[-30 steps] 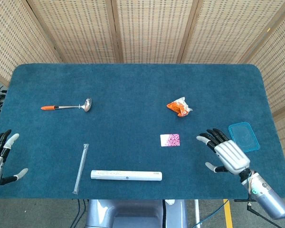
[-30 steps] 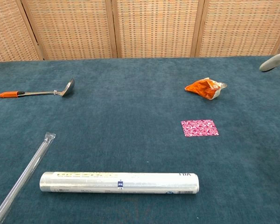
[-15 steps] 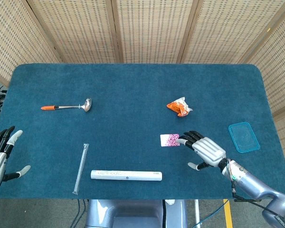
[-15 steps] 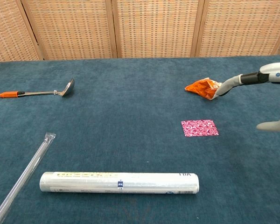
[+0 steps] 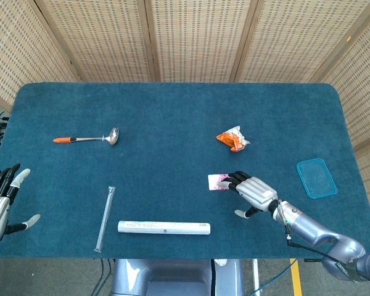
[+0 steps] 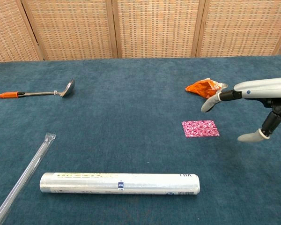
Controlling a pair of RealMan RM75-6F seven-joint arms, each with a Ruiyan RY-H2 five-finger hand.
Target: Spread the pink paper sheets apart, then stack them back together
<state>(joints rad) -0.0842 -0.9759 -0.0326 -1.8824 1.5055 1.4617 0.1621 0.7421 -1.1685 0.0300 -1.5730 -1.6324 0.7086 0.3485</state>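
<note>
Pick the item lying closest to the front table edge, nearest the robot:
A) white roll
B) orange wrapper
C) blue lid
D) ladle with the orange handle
A: in the head view the white roll lies lowest on the table, below the pink paper sheets, while the ladle, orange wrapper and blue lid all sit farther back.
</note>
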